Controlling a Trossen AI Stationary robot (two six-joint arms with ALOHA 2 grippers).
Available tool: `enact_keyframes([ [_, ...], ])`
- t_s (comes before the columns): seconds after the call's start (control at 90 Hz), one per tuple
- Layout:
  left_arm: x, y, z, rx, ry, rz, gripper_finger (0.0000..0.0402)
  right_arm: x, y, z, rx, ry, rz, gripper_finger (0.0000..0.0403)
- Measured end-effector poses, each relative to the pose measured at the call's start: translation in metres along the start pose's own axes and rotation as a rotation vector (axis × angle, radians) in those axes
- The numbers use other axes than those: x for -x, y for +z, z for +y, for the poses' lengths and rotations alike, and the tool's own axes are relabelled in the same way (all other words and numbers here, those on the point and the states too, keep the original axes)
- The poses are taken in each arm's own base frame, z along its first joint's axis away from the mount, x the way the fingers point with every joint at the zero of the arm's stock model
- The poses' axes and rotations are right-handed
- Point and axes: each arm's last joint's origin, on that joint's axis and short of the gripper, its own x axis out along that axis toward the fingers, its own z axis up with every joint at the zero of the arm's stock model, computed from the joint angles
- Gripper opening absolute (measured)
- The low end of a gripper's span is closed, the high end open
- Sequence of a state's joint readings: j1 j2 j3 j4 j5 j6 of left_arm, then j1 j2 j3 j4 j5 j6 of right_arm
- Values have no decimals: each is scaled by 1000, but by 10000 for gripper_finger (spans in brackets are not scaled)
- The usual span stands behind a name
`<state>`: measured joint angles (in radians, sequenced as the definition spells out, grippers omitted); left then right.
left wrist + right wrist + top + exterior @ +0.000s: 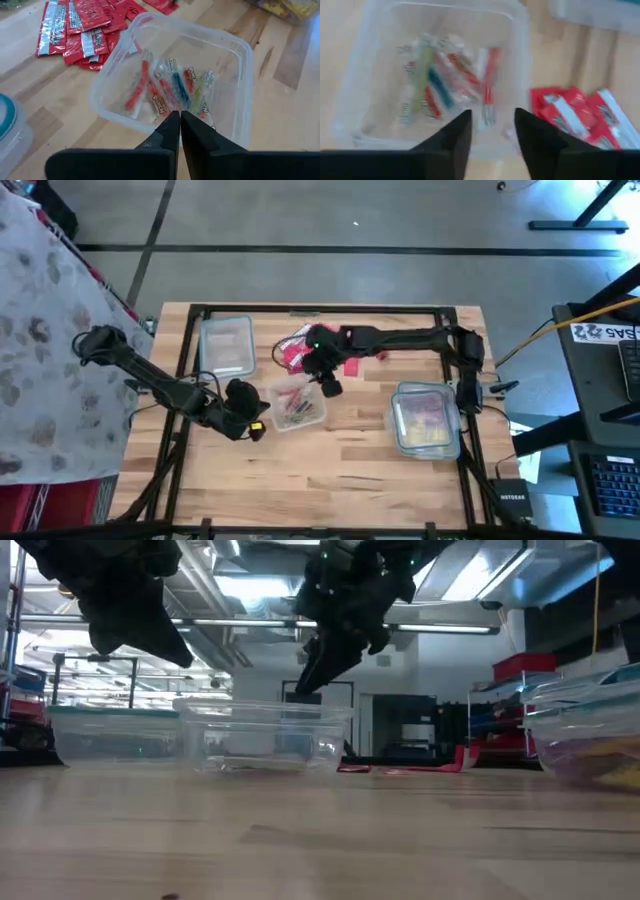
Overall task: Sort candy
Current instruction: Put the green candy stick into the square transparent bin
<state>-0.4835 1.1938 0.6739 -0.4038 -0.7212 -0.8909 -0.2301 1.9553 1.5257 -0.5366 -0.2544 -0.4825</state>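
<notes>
- A small clear square plastic tub (pixel 296 407) sits near the middle of the light wooden table (pixel 330 470), and a handful of thin clear-wrapped candy sticks (pixel 172 92) with red, blue and yellow-green markings lie loose on its bottom.
- Just beyond that tub, toward the far edge, a pile of flat red-and-silver candy packets (pixel 296 350) lies straight on the wood; the left wrist view shows them fanned out and overlapping (pixel 82 27).
- The left gripper (pixel 256 427) hangs at the tub's near-left corner, its two dark fingers (pixel 167 132) pressed together with nothing between them.
- The right gripper (pixel 328 383) is poised over the tub's far-right rim, fingers (pixel 452 135) parted by a clear gap and empty; from table height it shows just above the tub.
- A clear rectangular plastic container with a teal-edged lid (pixel 226 345) stands at the far left of the table, apart from the pile.
- Another clear lidded container (pixel 425 420) stands on the right side, filled with yellow and pinkish wrapped sweets.
- A lone red packet (pixel 352 367) lies on the wood just right of the right arm's wrist.
</notes>
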Motion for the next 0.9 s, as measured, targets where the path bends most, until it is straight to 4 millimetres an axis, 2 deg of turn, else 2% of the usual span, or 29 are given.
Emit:
enact_keyframes([
  [0.156, 0, 0, 0, 0, 0, 0, 0, 14, -20, -45, -80, -164, 6, 174],
  [0.289, 0, 0, 0, -2, 0, 0, 0, 28, -42, -86, -186, -318, -1, 160],
  [0.389, 0, 0, 0, -4, 1, -1, 0, 32, -59, -107, -254, -362, -5, 146],
  [0.6, 0, 1, 0, 1, 16, -20, 0, 2, -87, -130, -277, -385, 31, 126],
  [0.744, 0, 1, 0, 27, 16, -20, 0, -11, -89, -142, -244, -449, 53, 122],
  [0.9, 0, 1, 0, 33, 13, -22, 0, -15, -88, -166, -273, -381, 52, 122],
])
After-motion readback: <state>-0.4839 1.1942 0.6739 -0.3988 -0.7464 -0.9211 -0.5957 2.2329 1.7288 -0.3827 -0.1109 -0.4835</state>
